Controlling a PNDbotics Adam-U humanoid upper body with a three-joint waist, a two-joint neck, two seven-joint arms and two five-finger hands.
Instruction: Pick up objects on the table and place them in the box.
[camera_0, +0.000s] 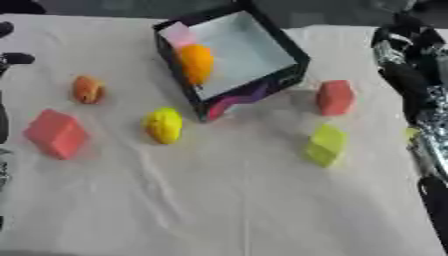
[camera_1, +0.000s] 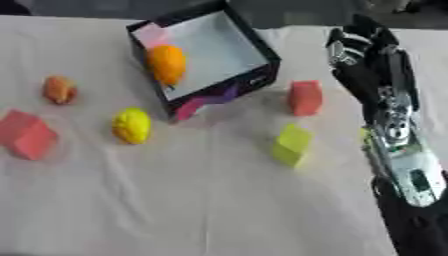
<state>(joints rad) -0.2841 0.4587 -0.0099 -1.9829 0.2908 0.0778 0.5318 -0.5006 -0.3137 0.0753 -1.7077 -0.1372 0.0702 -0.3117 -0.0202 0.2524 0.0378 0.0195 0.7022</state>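
Observation:
The black-walled box (camera_0: 289, 75) stands at the back centre, tilted, with a pale floor. Inside it lie an orange fruit (camera_0: 196, 62) and a small pink piece (camera_0: 179, 34). On the cloth lie a small orange object (camera_0: 87, 89), a red cube (camera_0: 55, 133), a yellow lumpy fruit (camera_0: 164, 125), a red block (camera_0: 334, 97) and a yellow-green block (camera_0: 326, 145). My right hand (camera_1: 360, 44) hovers to the right of the box, beyond the red block, open and holding nothing. Of my left hand (camera_0: 9, 59) only dark parts show at the left edge.
A wrinkled white cloth (camera_0: 219, 200) covers the table. My right forearm (camera_1: 402, 155) runs down the right side, close to the yellow-green block. The table's far edge lies just behind the box.

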